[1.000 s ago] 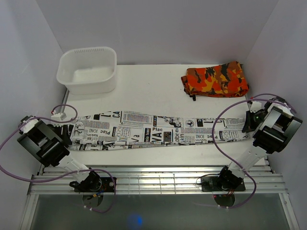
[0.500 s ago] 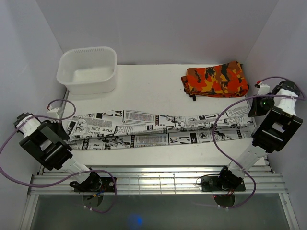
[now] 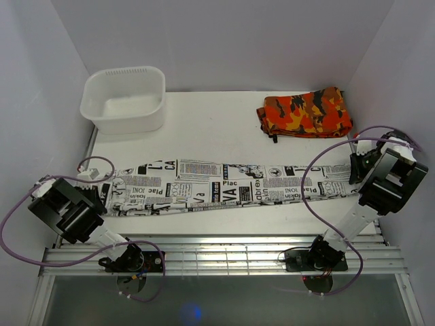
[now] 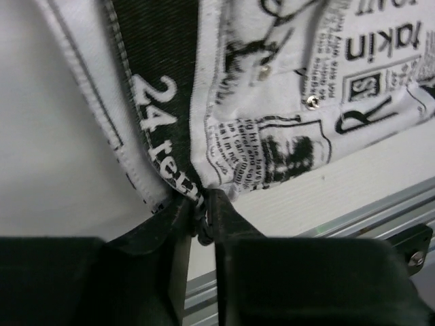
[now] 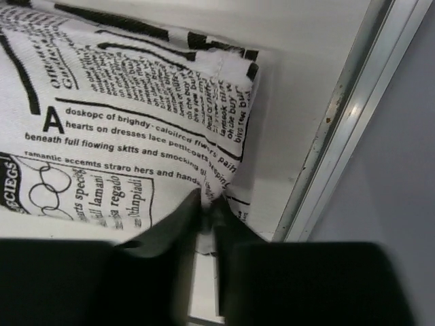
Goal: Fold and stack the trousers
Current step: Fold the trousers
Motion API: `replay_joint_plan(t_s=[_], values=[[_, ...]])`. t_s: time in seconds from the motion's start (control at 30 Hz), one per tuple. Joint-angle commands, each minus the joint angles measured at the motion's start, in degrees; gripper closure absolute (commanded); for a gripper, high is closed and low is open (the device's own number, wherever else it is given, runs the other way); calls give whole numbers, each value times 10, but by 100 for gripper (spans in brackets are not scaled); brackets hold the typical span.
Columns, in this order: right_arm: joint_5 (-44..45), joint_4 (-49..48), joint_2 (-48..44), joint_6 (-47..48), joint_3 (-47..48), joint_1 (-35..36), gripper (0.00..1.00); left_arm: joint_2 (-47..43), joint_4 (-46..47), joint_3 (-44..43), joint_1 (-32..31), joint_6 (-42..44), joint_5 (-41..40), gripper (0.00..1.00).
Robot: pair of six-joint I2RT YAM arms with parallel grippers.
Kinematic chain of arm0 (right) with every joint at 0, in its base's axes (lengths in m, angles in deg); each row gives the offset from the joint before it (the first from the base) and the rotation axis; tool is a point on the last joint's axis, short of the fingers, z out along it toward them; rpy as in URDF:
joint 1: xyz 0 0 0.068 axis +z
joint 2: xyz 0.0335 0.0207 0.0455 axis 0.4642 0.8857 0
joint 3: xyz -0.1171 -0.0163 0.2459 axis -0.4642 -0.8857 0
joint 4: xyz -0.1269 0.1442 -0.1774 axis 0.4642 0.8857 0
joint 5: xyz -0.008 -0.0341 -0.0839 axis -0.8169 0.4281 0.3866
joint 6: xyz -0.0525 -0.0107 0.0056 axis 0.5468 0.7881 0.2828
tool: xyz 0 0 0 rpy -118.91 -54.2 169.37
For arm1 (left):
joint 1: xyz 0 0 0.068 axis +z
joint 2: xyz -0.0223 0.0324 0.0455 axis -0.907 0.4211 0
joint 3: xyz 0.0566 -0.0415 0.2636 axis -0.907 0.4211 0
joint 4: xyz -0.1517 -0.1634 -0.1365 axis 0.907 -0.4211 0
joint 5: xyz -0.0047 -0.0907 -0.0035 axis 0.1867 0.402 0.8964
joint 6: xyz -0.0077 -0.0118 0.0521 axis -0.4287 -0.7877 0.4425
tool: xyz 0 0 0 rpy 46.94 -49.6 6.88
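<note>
Check the left claw (image 4: 202, 204) first. In the left wrist view you see its two dark fingers (image 4: 160, 227) pressed together on a corner of the trousers (image 4: 272, 102), with a black printed strip and a stitched edge rising straight out of the grip. Treat this claw as clamped on the fabric. Two small metal studs (image 4: 312, 102) sit in the cloth just above the fingers.

Check the right claw (image 5: 207, 204) next. In the right wrist view you see its fingertips pinched on the corner of a hemmed edge of the trousers (image 5: 122, 122), so it is also gripping the fabric. The cloth spreads up and to the left from the grip. A metal rail (image 5: 340, 115) runs just beside that corner.

From the overhead view, confirm the layout. The left claw (image 3: 100, 192) holds one end and the right claw (image 3: 355, 173) holds the other. The trousers (image 3: 224, 187) lie between them as one long narrow band across the near part of the table (image 3: 211, 129), flat on its surface.

Note the surroundings. A white tub (image 3: 124, 98) stands at the far left corner. A folded camouflage garment (image 3: 306, 112) lies at the far right. Both are well apart from the trousers.
</note>
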Motion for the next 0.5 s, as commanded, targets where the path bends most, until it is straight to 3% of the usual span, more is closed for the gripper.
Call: replay_joint_plan(t_s=[0.0, 0.03, 0.07, 0.1, 0.13, 0.33, 0.47], values=[[45, -42, 21, 18, -1, -5, 70, 9, 54, 6, 7, 4, -50, 67], [43, -31, 21, 19, 2, -5, 43, 8, 51, -3, 9, 1, -47, 47], [41, -29, 17, 22, 5, -5, 31, 5, 34, -13, 11, 5, -28, 40], [37, -27, 0, 24, 8, -4, 24, -5, 25, -35, 13, 7, -18, 34], [21, -15, -9, 27, 13, -3, 19, -11, 14, -49, 14, 11, -5, 23], [-39, 27, -81, 41, 52, 60, 18, -44, -73, -184, -7, 15, 119, 16], [-82, 36, -112, 22, 47, 153, 21, -57, -30, -209, -86, -25, 139, 14]])
